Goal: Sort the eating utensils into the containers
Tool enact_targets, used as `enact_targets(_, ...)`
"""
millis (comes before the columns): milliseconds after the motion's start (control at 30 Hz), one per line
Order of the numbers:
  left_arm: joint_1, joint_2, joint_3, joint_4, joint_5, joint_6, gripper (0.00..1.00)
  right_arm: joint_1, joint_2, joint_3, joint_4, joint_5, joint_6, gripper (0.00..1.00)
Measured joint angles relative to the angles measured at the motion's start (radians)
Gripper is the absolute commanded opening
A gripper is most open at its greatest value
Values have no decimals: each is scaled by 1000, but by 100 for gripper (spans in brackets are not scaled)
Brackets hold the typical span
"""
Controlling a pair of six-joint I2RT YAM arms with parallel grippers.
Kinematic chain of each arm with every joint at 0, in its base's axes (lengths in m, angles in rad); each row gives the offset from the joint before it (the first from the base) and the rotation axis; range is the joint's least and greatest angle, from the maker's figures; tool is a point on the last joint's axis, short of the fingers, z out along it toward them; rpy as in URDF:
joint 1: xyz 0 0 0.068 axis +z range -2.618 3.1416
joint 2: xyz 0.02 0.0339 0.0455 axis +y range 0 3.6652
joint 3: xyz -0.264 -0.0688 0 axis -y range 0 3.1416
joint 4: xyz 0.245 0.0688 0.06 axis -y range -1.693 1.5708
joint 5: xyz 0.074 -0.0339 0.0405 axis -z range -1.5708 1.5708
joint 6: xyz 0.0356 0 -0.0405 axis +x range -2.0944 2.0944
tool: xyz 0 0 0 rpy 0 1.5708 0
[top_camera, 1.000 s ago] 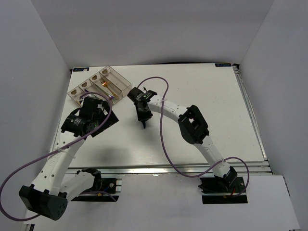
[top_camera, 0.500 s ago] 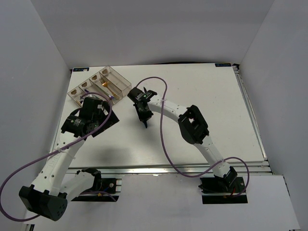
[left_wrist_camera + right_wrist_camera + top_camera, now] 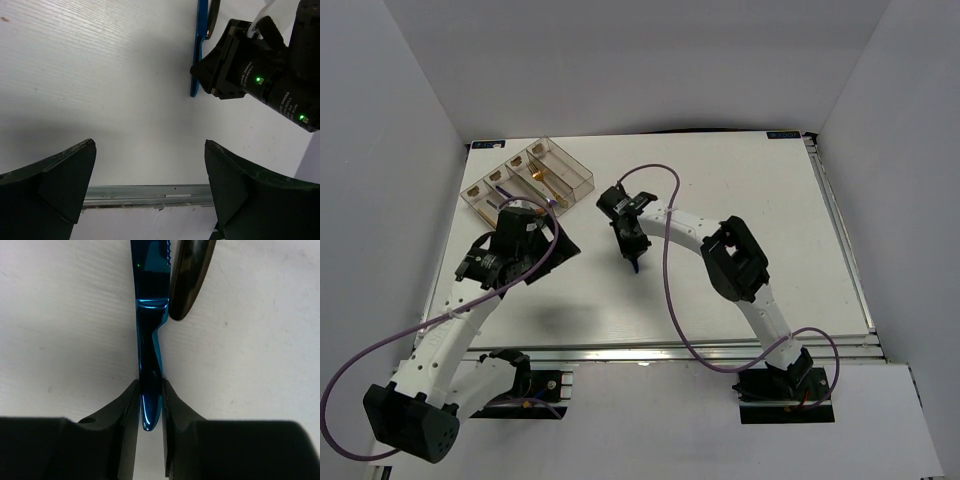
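Top view: the tray point(image 3: 570, 165) sits at the table's far left, a gold fork point(image 3: 548, 181) in one compartment. Left wrist: the left gripper point(image 3: 150, 167) gapes wide over bare table. Right wrist: the right gripper point(image 3: 150, 392) pinches the blue knife point(image 3: 150, 290) by its handle; a dark spoon point(image 3: 191, 275) lies just beside the blade

white table point(image 3: 770, 220): clear tray point(image 3: 582, 186) at 10 o'clock corner; dark spoon point(image 3: 190, 275) w/ blue knife point(image 3: 150, 315) right beside, just 9 o'clock of centre.
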Motion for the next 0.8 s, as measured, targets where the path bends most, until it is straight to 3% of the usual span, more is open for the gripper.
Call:
enact_targets(433,-1,29,-246,425,172,-124,98,-4,-155,-244,6,-55,-2,0)
enact_targets(800,-90,149,-283,639,192,-203,98,-4,-265,-377,23,-109,-14,0)
